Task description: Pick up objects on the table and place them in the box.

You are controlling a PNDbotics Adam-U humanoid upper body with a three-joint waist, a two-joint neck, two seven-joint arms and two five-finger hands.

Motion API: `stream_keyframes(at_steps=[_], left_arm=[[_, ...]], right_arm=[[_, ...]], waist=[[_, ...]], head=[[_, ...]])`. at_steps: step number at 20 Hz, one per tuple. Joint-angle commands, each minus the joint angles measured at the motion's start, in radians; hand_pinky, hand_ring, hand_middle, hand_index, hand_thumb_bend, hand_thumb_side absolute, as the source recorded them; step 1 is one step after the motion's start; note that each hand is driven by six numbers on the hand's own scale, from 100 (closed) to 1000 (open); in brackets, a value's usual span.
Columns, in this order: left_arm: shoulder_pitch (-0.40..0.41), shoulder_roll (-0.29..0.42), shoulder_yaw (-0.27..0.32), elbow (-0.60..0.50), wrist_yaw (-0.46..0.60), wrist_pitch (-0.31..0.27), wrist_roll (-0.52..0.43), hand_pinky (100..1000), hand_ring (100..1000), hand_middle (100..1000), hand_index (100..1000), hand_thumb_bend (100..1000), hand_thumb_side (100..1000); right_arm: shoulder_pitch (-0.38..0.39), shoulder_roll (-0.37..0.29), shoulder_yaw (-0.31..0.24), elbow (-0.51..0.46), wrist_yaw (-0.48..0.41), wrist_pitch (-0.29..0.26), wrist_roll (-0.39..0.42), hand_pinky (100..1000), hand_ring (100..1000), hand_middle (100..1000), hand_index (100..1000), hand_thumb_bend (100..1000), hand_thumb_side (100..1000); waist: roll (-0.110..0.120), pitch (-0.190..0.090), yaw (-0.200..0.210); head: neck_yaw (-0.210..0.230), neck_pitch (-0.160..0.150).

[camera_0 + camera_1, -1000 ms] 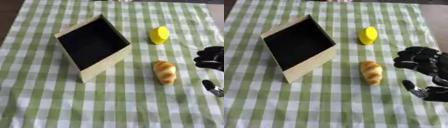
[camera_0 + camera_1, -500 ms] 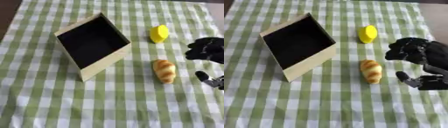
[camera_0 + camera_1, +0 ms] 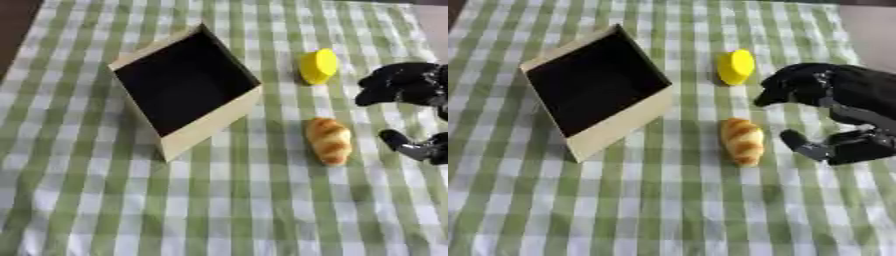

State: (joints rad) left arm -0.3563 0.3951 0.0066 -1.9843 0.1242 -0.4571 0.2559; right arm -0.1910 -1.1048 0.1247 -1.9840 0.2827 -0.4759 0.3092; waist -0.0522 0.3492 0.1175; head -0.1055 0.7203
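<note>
- The surface (image 3: 79,200) is covered by a green-and-white checked cloth that reaches almost to every edge; a dark strip is seen past its far left corner.
- An open tan cardboard box with a black inside (image 3: 185,87) is set askew on the left half of the surface, one corner turned toward the far edge and its pale side wall facing the near edge. Nothing is seen inside it.
- The black right robot hand (image 3: 846,107) is seen at the right edge of the surface, above the cloth. Its fingers (image 3: 785,92) are bent downward and pointed toward the middle, while the thumb (image 3: 802,145) is spread apart below them, so that a wide gap is left between; nothing is held and nothing is touched.
- A golden-brown ridged bread roll shaped like a croissant (image 3: 742,141) is laid lengthwise near the middle of the surface, just beside the thumb on its left and right of the box's near corner, apart from both.
- A small yellow cylinder-like object (image 3: 318,66) is placed farther toward the far edge, between the box and the fingers, touching neither.
- The left robot hand is not seen in either view.
</note>
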Motion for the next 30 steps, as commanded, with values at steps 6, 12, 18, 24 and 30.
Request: stream_keyframes(at_steps=[6, 12, 18, 24, 30], left_arm=[[-0.013, 0.007, -0.002, -0.016, 0.005, 0.004, -0.009, 759, 745, 793, 865, 100, 669], [-0.015, 0.003, -0.004, -0.016, 0.008, 0.007, -0.013, 759, 745, 788, 862, 100, 669], [-0.019, 0.000, -0.006, -0.016, 0.013, 0.010, -0.015, 759, 745, 784, 859, 100, 668], [-0.024, -0.003, -0.006, -0.016, 0.017, 0.012, -0.015, 759, 745, 782, 859, 100, 668], [-0.027, -0.006, -0.009, -0.016, 0.020, 0.013, -0.019, 760, 745, 782, 859, 100, 669]], right_arm=[[-0.044, -0.016, 0.002, -0.016, -0.032, 0.041, 0.083, 940, 904, 779, 912, 159, 134], [-0.068, 0.000, 0.025, -0.016, -0.013, 0.076, 0.099, 944, 909, 783, 921, 156, 157], [-0.078, 0.013, 0.053, -0.016, 0.005, 0.106, 0.145, 947, 916, 794, 928, 200, 152], [-0.083, 0.019, 0.070, -0.016, 0.018, 0.124, 0.190, 947, 918, 801, 932, 234, 145], [-0.095, 0.028, 0.078, -0.005, 0.033, 0.149, 0.208, 946, 916, 800, 932, 227, 149]], waist=[[0.001, -0.024, 0.003], [0.003, -0.025, 0.008], [0.002, -0.024, 0.015], [0.004, -0.022, 0.019], [0.008, -0.015, 0.022]], head=[[-0.007, 0.008], [-0.013, 0.009], [-0.021, 0.016], [-0.027, 0.020], [-0.035, 0.020]])
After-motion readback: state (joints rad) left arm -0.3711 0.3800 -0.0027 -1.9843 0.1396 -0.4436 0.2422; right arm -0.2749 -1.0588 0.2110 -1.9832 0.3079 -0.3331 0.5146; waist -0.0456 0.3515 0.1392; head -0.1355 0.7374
